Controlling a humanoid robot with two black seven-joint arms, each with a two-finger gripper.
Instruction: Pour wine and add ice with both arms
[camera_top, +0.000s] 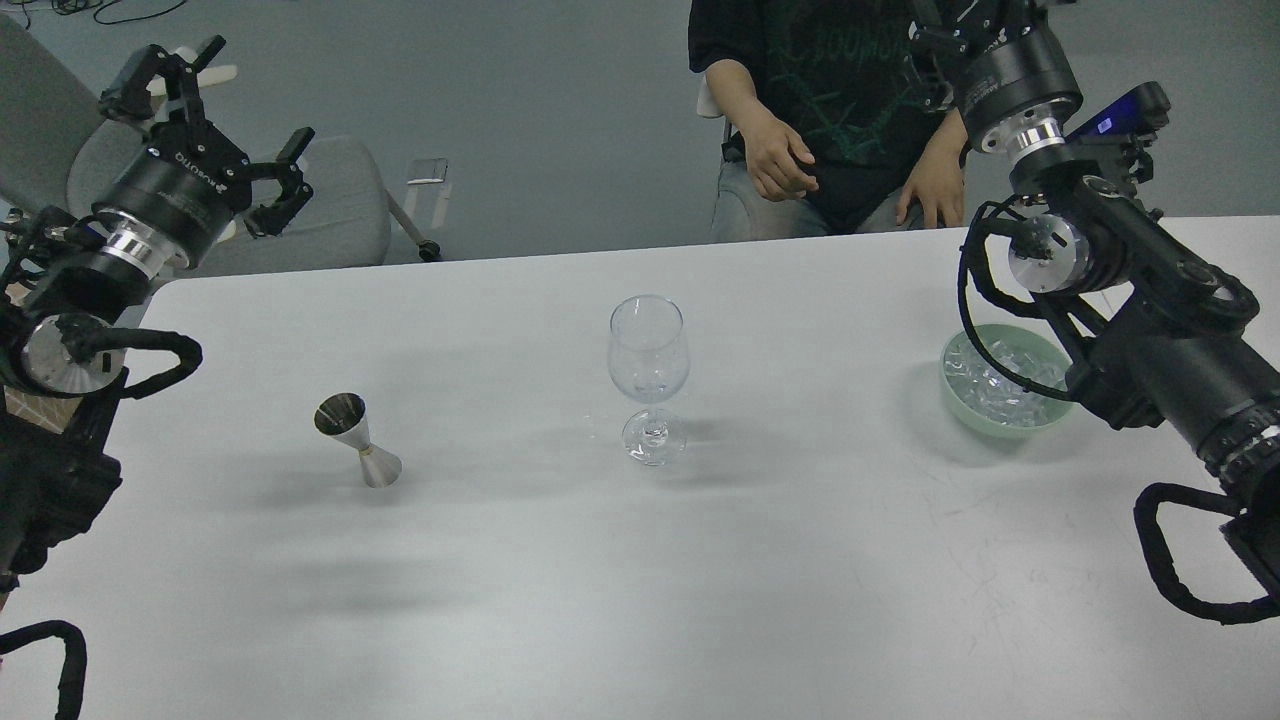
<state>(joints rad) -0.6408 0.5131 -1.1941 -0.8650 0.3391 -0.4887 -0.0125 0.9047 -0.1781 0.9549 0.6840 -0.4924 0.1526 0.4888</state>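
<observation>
Head view, single frame. White table fills the lower two thirds of the frame.

Left gripper: upper left of frame, raised above the far table edge, well apart from every object. Fingers spread apart, nothing between them.

Right gripper: top right corner, cut by the frame edge and seen against the dark shirt of a seated person. Cannot tell whether its fingers are apart or together. Nothing visibly held.

Objects:
- Steel jigger, left of centre, upright on its narrower cone, mouth toward the left arm. Presumably the wine sits in it; the liquid cannot be made out from here.
- Stemmed wine glass, centre of frame, upright. Whether there is any wine or ice low in the bowl, cannot tell.
- Pale green bowl, right of centre, holding the ice, a heap of clear cubes. The right forearm crosses in front of its right side.

Layout reads as deliberate: glass in the middle within reach of both arms, jigger on the left arm's side, ice on the right arm's side, so each arm can serve its own ingredient without crossing.

Judgement: both arms parked high and clear, jigger and bowl untouched.
</observation>
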